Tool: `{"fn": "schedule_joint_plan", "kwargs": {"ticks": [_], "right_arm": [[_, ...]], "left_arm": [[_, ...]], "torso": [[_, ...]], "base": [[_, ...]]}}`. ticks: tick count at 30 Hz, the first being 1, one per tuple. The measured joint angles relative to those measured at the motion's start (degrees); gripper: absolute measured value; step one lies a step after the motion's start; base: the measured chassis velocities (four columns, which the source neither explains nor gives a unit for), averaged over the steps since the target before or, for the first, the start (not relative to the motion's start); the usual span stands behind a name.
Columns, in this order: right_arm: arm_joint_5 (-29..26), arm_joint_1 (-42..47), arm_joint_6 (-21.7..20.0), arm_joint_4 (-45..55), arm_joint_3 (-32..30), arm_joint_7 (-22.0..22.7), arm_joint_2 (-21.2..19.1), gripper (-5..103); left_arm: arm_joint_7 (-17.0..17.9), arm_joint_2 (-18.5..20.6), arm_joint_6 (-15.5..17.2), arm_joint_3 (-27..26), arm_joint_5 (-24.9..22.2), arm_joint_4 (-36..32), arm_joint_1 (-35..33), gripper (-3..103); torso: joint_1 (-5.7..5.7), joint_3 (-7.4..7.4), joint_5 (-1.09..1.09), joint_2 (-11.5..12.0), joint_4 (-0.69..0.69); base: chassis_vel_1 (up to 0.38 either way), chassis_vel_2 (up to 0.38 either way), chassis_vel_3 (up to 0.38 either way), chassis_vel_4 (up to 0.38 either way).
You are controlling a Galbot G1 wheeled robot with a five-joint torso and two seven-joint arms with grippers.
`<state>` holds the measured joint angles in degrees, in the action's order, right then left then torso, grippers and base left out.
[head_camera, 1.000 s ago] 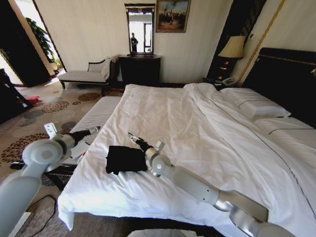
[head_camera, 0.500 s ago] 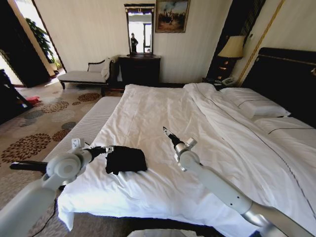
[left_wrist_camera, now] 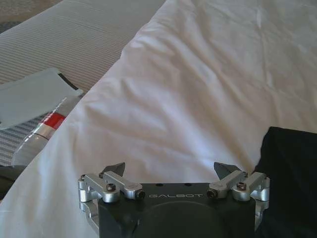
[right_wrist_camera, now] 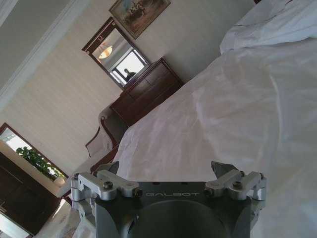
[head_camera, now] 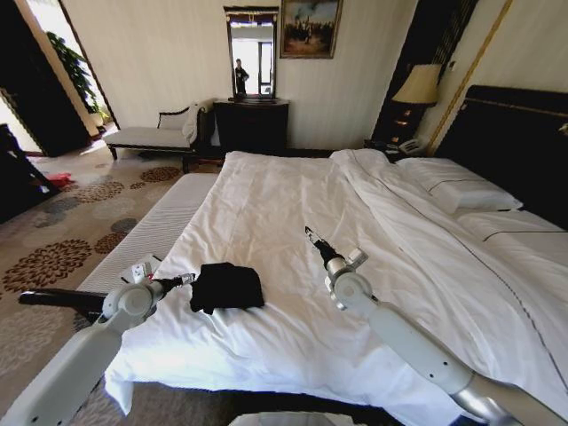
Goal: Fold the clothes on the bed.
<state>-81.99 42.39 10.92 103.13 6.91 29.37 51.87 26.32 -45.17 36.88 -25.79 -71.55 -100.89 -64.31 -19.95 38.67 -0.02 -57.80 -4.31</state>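
On the bed (head_camera: 293, 204), the folded T-shirt (head_camera: 227, 286) is being flanked by the left gripper (head_camera: 188, 279) and right gripper (head_camera: 310, 234), both held open, empty.

The T-shirt (head_camera: 227, 286) lies on the bed (head_camera: 293, 213), lower left of centre in the head view. The left gripper (head_camera: 188, 279) sits just beside its left edge; the right gripper (head_camera: 311, 234) hangs right of it, apart. A bench (head_camera: 151, 232) runs along the bed's left side
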Motion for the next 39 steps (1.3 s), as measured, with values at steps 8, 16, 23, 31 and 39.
{"fn": "schedule_joint_plan", "kwargs": {"ticks": [8,16,23,31,39], "right_arm": [[0.8,0.4,-0.1,1.4,-3.8,-1.7,-2.6,100],[10.2,8.8,2.2,7.1,-16.1,-8.6,-9.6,100],[21.8,24.1,4.4,15.1,-33.1,-11.7,-12.0,100],[37.0,54.4,4.1,28.6,-59.3,-19.1,0.7,100],[51.7,61.4,5.8,31.6,-61.1,-24.5,17.6,100]], "left_arm": [[-0.4,2.4,-2.3,-9.8,-3.1,-6.9,-1.0,100],[-3.1,2.6,-14.8,-25.7,6.0,-20.0,-9.9,100],[-6.3,-7.3,-20.3,-32.3,24.8,-30.5,-23.3,100],[-7.7,-18.5,-18.7,-32.3,32.8,-37.3,-28.5,100],[-10.1,-22.1,-21.3,-27.6,40.2,-37.6,-31.1,100]], "torso": [[-0.02,0.01,0.05,0.0,0.02],[-0.01,0.00,0.06,0.0,0.00],[0.00,-0.01,0.00,0.0,0.05],[0.01,-0.02,0.05,0.0,0.00],[0.01,-0.01,0.03,0.0,-0.01]], "base": [[0.000,0.000,0.000,0.000],[0.000,0.000,0.000,0.000],[0.000,0.000,0.000,0.000],[0.000,0.000,0.000,0.000],[0.000,0.000,0.000,0.000]]}}
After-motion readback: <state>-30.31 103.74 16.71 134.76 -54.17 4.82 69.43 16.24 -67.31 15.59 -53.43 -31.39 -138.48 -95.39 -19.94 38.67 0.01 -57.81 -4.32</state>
